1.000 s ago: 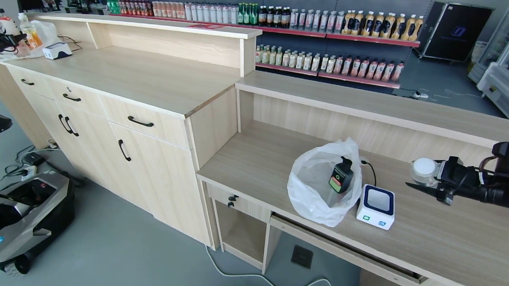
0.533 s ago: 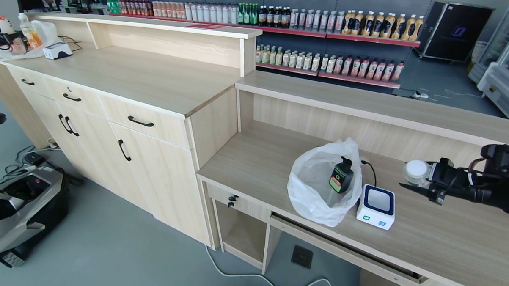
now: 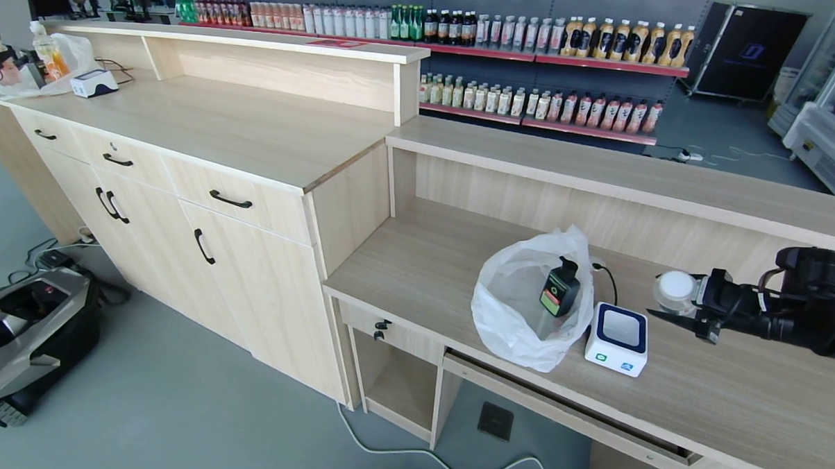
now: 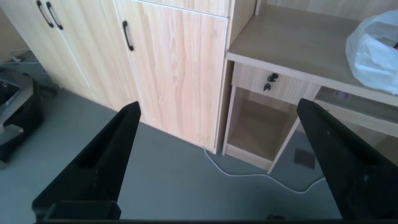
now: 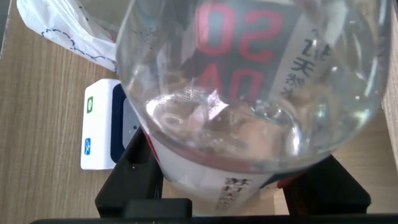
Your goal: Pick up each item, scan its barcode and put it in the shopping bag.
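Label on the bottle (image 5: pixel 249 93): large red characters and smaller dark print, seen reversed through the clear contents (not legible as whole words). Front of the scanner (image 5: pixel 99 130): one green icon, one blue icon, no readable wording. Labels on the shelf bottles (image 3: pixel 533 100): too small to read.

The bottle (image 5: pixel 249 93) is cropped at the view's edge and hides part of the scanner (image 5: pixel 102 132)
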